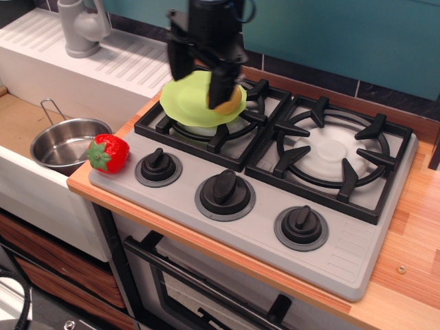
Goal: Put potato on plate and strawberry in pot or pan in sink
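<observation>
The claw (206, 86) hangs blurred over the plate (182, 100), which sits on the left burner grate (206, 127) at about eleven o'clock on the stove (275, 199). One dark finger (221, 89) crosses in front of the potato (232, 102), which shows only as a tan sliver at the plate's three o'clock edge. Whether the claw is clenched on the potato or released from it, I cannot tell; the blur and the finger hide the contact.

The strawberry (110, 152) lies on the stove's near-left corner, just beside the pot (65, 143), which stands in the sink (20, 124) at nine o'clock.

The potato step looks close to done, the strawberry untouched. Risks from here:
- The potato sits near the rim, over the grate. A sideways brush from a finger could roll it off onto the burner.
- The plate is thin and perched on grate bars, so a nudge could tip or slide it.
- The strawberry is glossy and lies at the stove edge; a poor pinch could squirt it off onto the bench (412, 227) or into the sink beside the pot.
</observation>
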{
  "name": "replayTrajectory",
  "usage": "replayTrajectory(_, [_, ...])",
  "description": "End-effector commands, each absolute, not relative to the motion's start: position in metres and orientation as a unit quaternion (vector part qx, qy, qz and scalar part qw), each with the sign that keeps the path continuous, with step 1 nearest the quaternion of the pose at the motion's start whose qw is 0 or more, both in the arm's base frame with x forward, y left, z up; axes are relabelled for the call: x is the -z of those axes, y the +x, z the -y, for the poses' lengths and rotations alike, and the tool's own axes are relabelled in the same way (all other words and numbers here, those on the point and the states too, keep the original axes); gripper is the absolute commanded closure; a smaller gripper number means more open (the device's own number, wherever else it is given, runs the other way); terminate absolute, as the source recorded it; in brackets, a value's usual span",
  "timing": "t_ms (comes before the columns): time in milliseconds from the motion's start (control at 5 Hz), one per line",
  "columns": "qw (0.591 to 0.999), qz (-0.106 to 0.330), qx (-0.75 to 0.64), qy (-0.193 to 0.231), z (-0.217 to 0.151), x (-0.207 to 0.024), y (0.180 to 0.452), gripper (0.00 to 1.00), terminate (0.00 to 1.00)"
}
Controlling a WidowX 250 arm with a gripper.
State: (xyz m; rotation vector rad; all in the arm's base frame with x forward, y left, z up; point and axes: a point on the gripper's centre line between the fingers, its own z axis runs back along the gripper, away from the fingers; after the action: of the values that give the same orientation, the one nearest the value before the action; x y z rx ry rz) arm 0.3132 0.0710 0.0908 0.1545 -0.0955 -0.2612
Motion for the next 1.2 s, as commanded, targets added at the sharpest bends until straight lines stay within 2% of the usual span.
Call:
replayTrajectory(0, [0.975,0.096,0.179,0.095,-0.119,-0.110,0.278,0.00,0.00])
replayTrajectory(200, [0.967,0.120,0.194,0.112,-0.129,-0.104,0.270,0.00,0.00])
replayTrajectory(400, [0.969,0.121,0.171,0.129,-0.134,-0.100,0.264,0.00,0.00])
replayTrajectory(600, [0.978,0.101,0.125,0.132,-0.133,-0.096,0.259,0.00,0.00])
replayTrajectory(800, [0.983,0.075,0.068,0.154,-0.127,-0.090,0.255,0.00,0.00])
replayTrajectory(1000, [0.985,0.077,0.045,0.150,-0.127,-0.081,0.256,0.00,0.00])
